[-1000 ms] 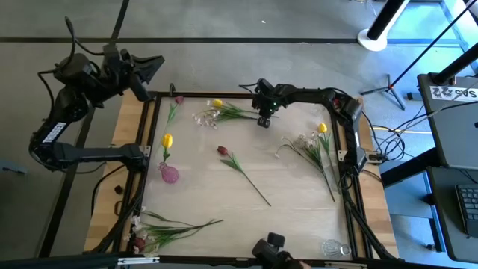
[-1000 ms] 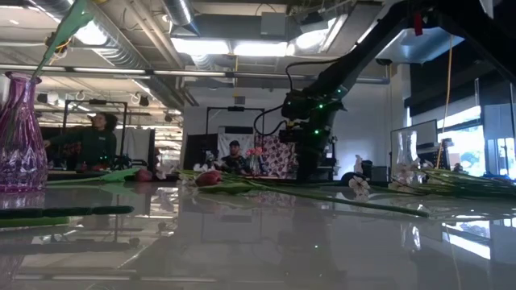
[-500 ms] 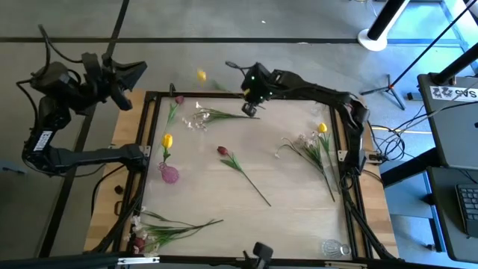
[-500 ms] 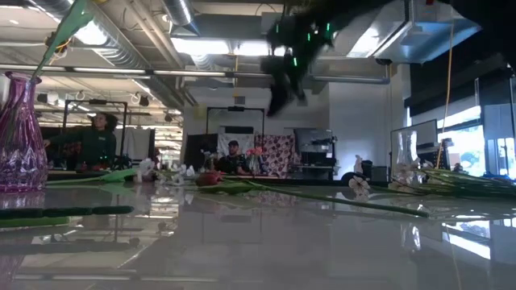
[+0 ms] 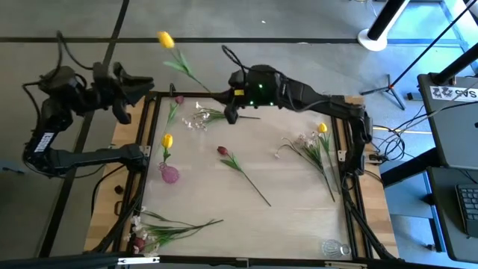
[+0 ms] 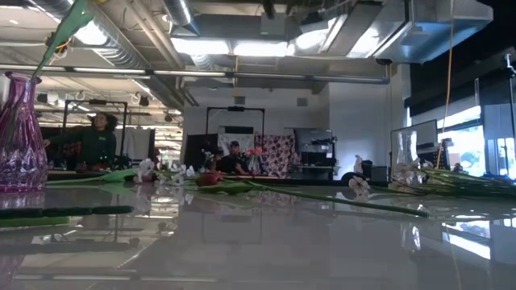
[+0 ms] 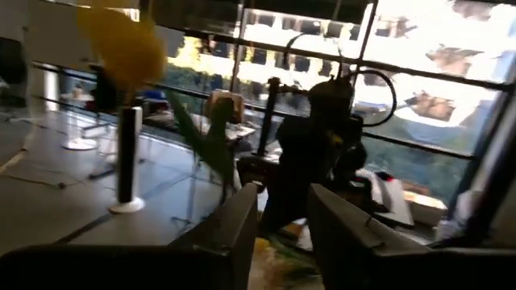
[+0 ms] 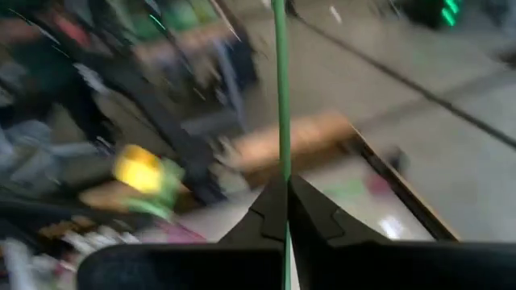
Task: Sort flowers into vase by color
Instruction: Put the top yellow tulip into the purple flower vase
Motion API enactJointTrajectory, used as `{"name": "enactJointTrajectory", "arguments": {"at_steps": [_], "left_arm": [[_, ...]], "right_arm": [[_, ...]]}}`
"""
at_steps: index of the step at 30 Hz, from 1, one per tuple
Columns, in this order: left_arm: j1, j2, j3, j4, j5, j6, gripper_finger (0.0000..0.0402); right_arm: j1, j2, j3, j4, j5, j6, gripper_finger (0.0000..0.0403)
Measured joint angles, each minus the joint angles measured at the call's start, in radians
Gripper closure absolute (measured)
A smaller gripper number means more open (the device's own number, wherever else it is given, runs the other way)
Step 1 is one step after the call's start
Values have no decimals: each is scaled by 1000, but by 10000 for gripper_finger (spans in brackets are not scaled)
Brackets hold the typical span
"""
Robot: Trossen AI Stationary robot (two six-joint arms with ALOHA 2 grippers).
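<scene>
High view: your right gripper (image 5: 229, 112) sits upper centre of the frame, at the table's (image 5: 299, 217) far edge, fingers clamped on the green stem of a yellow tulip (image 5: 166, 39). The bloom sticks out past the table edge into the upper left. Your left gripper (image 5: 138, 84) is off the table at upper left, beside the frame corner, holding nothing. A second yellow tulip (image 5: 167, 140) stands in the purple vase (image 5: 169, 174) at the left side. A dark red tulip (image 5: 222, 150) lies mid-table, stem running toward lower right. White-pink sprays (image 5: 200, 119) lie just below the right gripper. More flowers, one of them a yellow tulip (image 5: 323, 128), lie at the right edge, and another bunch (image 5: 168, 228) at lower left.

Low view: neither gripper shows. The purple vase (image 6: 19, 137) is at the far left with a stem rising from it. Flowers (image 6: 210, 177) lie flat across the mid-distance. People (image 6: 95, 141) are in the room behind.

Left wrist view: your left fingers (image 7: 242, 221) stand apart, nothing between them. A blurred yellow bloom (image 7: 129, 48) is at upper left, probably the held tulip.

Right wrist view: your right fingers (image 8: 270, 211) are pinched tight on the green stem (image 8: 281, 89), which runs straight up the frame. A yellow blur (image 8: 141, 171) sits at left.
</scene>
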Motion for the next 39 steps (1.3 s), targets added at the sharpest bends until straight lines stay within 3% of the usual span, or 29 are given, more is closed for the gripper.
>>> {"name": "enactJointTrajectory", "arguments": {"at_steps": [6,12,18,27,32,39], "left_arm": [[-42,6,-170,311,188,-41,234],[-172,85,-271,622,198,-69,207],[-276,170,-272,690,78,-10,206],[-291,175,-271,811,-7,-5,212],[-291,175,-271,835,-58,-10,236],[-291,157,-271,832,-46,-39,294]], "right_arm": [[97,-2,58,183,-9,-82,402],[130,-2,60,194,-8,-101,402],[149,-1,60,191,23,-98,402],[150,10,60,193,47,-99,402],[150,20,59,194,47,-109,402],[151,24,59,179,79,-110,402]]}}
